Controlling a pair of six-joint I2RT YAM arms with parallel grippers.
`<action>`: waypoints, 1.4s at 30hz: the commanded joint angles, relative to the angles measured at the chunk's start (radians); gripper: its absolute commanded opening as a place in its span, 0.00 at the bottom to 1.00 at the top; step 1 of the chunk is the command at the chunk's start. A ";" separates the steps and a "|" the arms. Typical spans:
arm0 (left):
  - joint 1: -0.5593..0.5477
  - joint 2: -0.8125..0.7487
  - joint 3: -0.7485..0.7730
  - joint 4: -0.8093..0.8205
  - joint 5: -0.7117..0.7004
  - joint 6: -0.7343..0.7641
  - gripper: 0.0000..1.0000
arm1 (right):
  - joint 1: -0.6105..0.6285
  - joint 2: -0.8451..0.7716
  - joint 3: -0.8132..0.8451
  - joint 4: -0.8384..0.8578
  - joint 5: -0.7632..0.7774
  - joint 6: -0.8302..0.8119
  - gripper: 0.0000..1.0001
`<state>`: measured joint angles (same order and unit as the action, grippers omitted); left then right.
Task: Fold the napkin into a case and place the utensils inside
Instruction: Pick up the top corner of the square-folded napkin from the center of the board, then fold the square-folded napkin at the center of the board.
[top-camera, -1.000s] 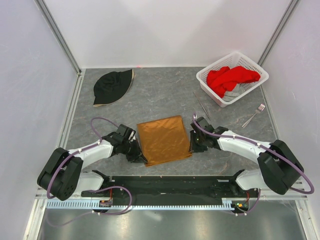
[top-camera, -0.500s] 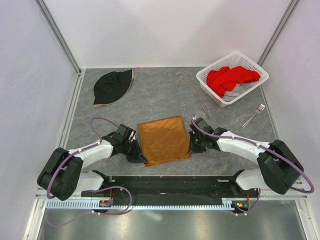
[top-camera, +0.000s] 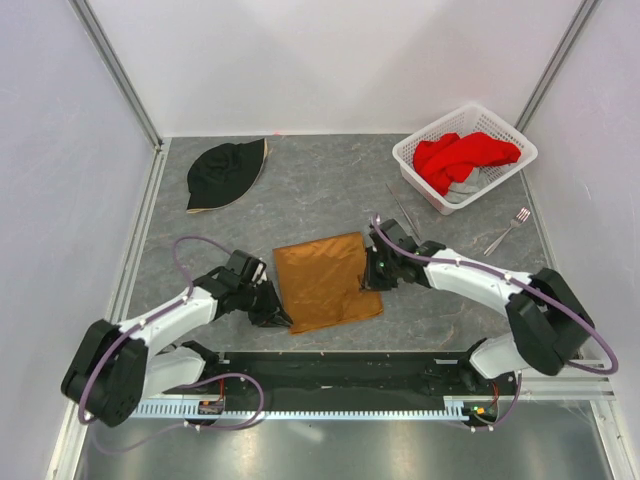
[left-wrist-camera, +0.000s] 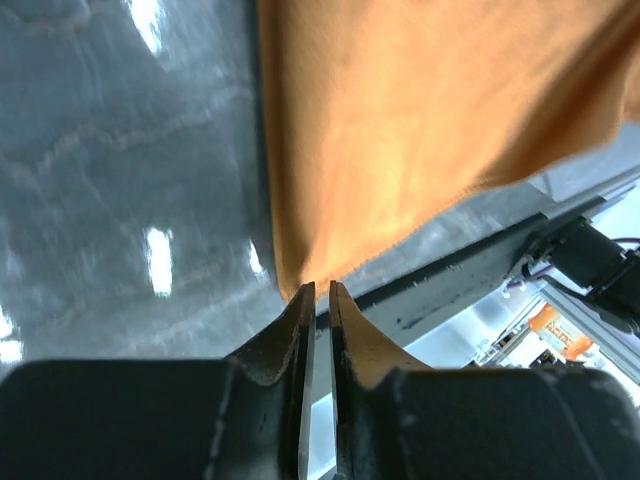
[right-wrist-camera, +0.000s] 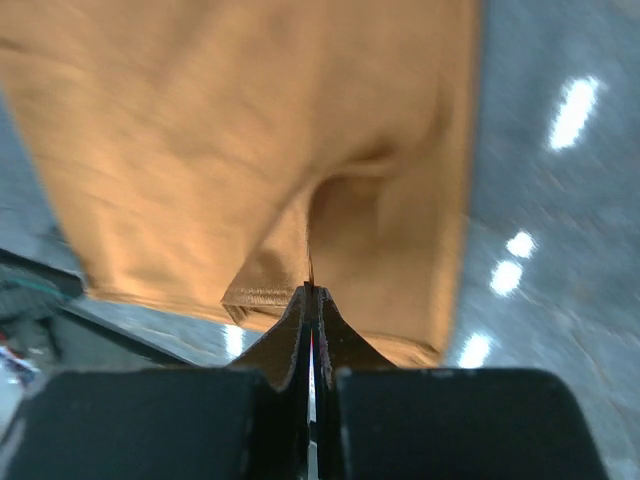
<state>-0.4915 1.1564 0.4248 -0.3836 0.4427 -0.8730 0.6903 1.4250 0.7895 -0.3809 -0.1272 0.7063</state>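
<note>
The orange-brown napkin (top-camera: 318, 281) lies on the grey table between my arms. My left gripper (top-camera: 281, 318) is slightly open just over the napkin's near left corner (left-wrist-camera: 300, 275). My right gripper (top-camera: 366, 277) is shut on the near right corner of the napkin's top layer (right-wrist-camera: 300, 250) and has lifted it, so that corner folds inward. The fork (top-camera: 507, 231) lies at the right by the basket. The thin grey knife-like piece (top-camera: 403, 211) lies just behind my right gripper. No case shows.
A white basket (top-camera: 466, 154) with a red cloth (top-camera: 462, 156) stands at the back right. A black hat (top-camera: 224, 173) lies at the back left. A black rail (top-camera: 340, 368) runs along the table's near edge.
My right gripper has moved left and back with the near right corner of the napkin's top layer, lifting and folding it over. My left gripper has stayed at the near left corner.
</note>
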 joint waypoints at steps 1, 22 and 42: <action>-0.004 -0.093 0.081 -0.132 -0.054 -0.003 0.18 | 0.011 0.107 0.111 0.095 -0.069 -0.007 0.00; -0.004 0.081 -0.015 0.054 -0.065 -0.027 0.08 | 0.066 0.569 0.592 0.218 -0.218 -0.011 0.00; -0.005 0.089 -0.061 0.074 -0.073 -0.034 0.08 | 0.069 0.744 0.761 0.243 -0.278 -0.004 0.00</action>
<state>-0.4931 1.2396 0.3981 -0.2913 0.4290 -0.8974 0.7509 2.1452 1.5051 -0.1719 -0.3714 0.7048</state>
